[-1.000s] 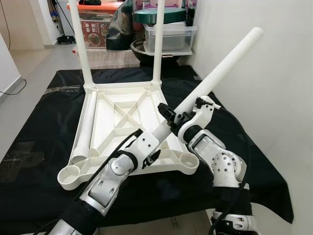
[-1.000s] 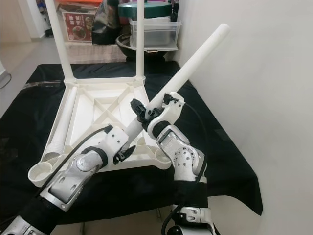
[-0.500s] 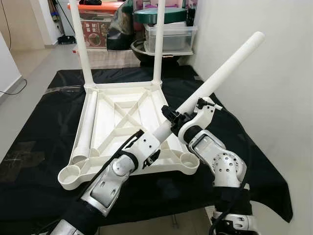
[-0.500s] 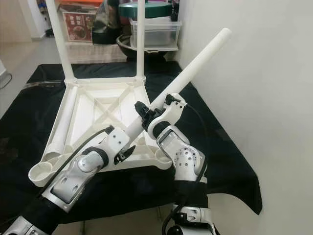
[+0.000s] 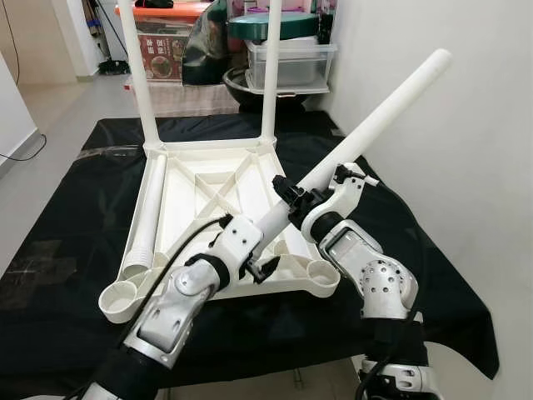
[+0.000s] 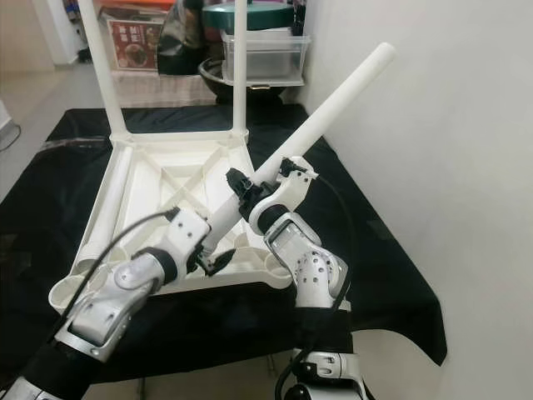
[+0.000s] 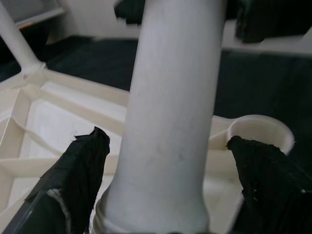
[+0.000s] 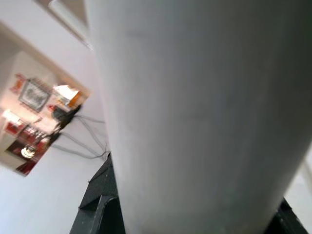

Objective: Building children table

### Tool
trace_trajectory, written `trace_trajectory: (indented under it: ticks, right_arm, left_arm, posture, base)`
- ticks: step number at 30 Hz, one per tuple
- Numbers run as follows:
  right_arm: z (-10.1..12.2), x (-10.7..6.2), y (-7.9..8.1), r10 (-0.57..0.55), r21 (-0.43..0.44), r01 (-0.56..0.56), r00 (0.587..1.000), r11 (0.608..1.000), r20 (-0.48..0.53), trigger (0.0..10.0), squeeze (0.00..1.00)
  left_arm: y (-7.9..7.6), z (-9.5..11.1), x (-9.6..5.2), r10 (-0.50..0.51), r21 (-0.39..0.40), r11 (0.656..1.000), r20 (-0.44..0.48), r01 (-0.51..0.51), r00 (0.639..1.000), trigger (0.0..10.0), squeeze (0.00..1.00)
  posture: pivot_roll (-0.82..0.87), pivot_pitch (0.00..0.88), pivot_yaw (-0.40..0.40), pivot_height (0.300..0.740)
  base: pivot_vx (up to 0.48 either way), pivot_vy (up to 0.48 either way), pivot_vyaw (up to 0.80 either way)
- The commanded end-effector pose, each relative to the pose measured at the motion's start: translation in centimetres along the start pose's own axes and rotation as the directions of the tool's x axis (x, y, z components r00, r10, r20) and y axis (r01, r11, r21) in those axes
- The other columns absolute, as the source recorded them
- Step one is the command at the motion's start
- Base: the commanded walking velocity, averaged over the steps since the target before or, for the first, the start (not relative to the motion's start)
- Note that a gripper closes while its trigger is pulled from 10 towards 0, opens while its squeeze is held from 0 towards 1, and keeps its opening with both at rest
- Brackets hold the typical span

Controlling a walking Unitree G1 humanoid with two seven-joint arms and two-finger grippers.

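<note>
Roughly halfway: tabletop (image 5: 208, 200) upside down on black cloth (image 5: 67, 250), two legs (image 5: 137, 75) already upright in the far corner sockets, a third leg (image 5: 148, 215) lying loose along the left edge. Fourth leg (image 5: 375, 125) held slanted over the near right corner, upper end toward the wall (image 5: 466, 125), lower end just above and beside the empty near right socket (image 5: 321, 271). Right gripper (image 5: 293, 198) clamped round mid-leg; left gripper (image 5: 258, 250) lower down, fingers (image 7: 80, 161) spread either side of the leg's base, contact unclear. Still to do, by the look of it: seat this leg, then the loose one in the near left socket (image 5: 117, 296), and flip.
</note>
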State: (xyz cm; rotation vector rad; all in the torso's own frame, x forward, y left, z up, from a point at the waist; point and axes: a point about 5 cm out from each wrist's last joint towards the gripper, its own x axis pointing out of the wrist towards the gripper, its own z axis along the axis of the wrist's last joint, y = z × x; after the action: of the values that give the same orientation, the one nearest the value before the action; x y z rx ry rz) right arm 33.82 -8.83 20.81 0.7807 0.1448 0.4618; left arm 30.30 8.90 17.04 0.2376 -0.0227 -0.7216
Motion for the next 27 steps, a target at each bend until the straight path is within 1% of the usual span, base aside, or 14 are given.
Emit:
trace_trajectory:
  ticks: [1,2,5,6,7,10,13,14,16,20,22,24,25,27]
  right_arm:
    - [0.3,0.4,0.9,0.07,-0.025,-0.07,0.997,0.997,-0.015,0.0,0.0]
    - [0.3,0.4,0.9,0.07,-0.025,-0.07,0.997,0.997,-0.015,0.0,0.0]
    - [2.3,-0.1,0.4,0.147,-0.189,-0.152,0.988,0.97,-0.039,0.0,0.0]
    - [2.3,-0.1,0.4,0.147,-0.189,-0.152,0.988,0.97,-0.039,0.0,0.0]
    - [2.9,-0.2,0.0,0.155,-0.252,-0.161,0.987,0.954,-0.042,0.0,0.0]
    - [5.2,-0.4,-1.4,0.122,-0.416,-0.116,0.992,0.902,-0.012,0.0,0.0]
    - [5.8,-0.4,-1.7,0.113,-0.443,-0.102,0.994,0.891,-0.001,0.0,0.0]
    - [8.6,-0.6,-1.9,0.12,-0.515,-0.078,0.992,0.854,0.049,0.0,0.0]
    - [10.0,-0.8,-1.9,0.132,-0.541,-0.072,0.989,0.838,0.073,0.0,0.0]
    - [12.6,-1.5,-0.1,0.275,-0.572,-0.177,0.957,0.801,0.09,0.0,0.0]
    - [13.6,-2.3,1.3,0.399,-0.615,-0.288,0.915,0.734,0.048,0.0,0.0]
    - [13.6,-2.3,1.3,0.399,-0.615,-0.288,0.915,0.734,0.048,0.0,0.0]
    - [13.8,-2.7,1.8,0.455,-0.624,-0.346,0.89,0.7,0.017,0.0,0.0]
    - [13.8,-2.7,1.8,0.455,-0.624,-0.346,0.89,0.7,0.017,0.0,0.0]
  left_arm:
    - [0.6,0.4,-0.9,-0.011,-0.035,0.999,0.021,0.011,1.0,10.0,1.0]
    - [0.6,0.4,-0.9,-0.011,-0.035,0.999,0.021,0.011,1.0,10.0,1.0]
    - [1.7,1.1,-2.6,-0.013,-0.076,0.997,0.07,0.018,0.997,10.0,1.0]
    - [1.7,1.1,-2.6,-0.013,-0.076,0.997,0.07,0.018,0.997,10.0,1.0]
    - [1.9,1.1,-3.1,-0.022,-0.075,0.997,0.072,0.027,0.997,10.0,0.0]
    - [1.9,0.3,-3.9,-0.042,-0.058,0.997,0.042,0.045,0.998,10.0,0.0]
    - [1.9,0.2,-4.0,-0.043,-0.057,0.997,0.038,0.045,0.998,10.0,0.0]
    - [1.3,-1.0,-4.1,-0.076,-0.057,0.996,-0.008,0.075,0.997,10.0,0.0]
    - [0.9,-1.6,-4.3,-0.103,-0.064,0.993,-0.035,0.1,0.994,10.0,0.0]
    - [0.3,-3.8,-4.2,-0.14,-0.072,0.989,-0.106,0.132,0.984,10.0,0.0]
    - [-0.2,-4.9,-4.3,-0.168,-0.082,0.984,-0.137,0.158,0.976,10.0,0.0]
    - [-0.2,-4.9,-4.3,-0.168,-0.082,0.984,-0.137,0.158,0.976,10.0,0.0]
    - [-0.3,-4.9,-4.4,-0.177,-0.097,0.981,-0.128,0.165,0.976,10.0,0.0]
    - [-0.3,-4.9,-4.4,-0.177,-0.097,0.981,-0.128,0.165,0.976,10.0,0.0]
  posture:
    - [0.04,0.0,-0.073,0.74]
    - [0.04,0.0,-0.073,0.74]
    - [0.05,0.0,-0.081,0.74]
    - [0.05,0.0,-0.081,0.74]
    - [0.05,0.0,-0.081,0.74]
    - [0.05,0.0,-0.082,0.74]
    - [0.05,0.0,-0.082,0.74]
    - [0.05,0.0,-0.076,0.74]
    - [0.05,0.0,-0.076,0.74]
    - [0.04,0.0,-0.069,0.74]
    - [0.03,0.0,-0.064,0.74]
    - [0.03,0.0,-0.064,0.74]
    - [0.03,0.0,-0.064,0.74]
    - [0.03,0.0,-0.064,0.74]
  base:
    - [0.0,0.0,0.0]
    - [0.0,0.0,0.0]
    - [0.0,0.0,0.0]
    - [0.0,0.0,0.0]
    - [0.0,0.0,0.0]
    - [0.0,0.0,0.0]
    - [0.0,0.0,0.0]
    - [0.0,0.0,0.0]
    - [0.0,0.0,0.0]
    - [0.0,0.0,0.0]
    - [0.0,0.0,0.0]
    - [0.0,0.0,0.0]
    - [0.0,0.0,0.0]
    - [0.0,0.0,0.0]
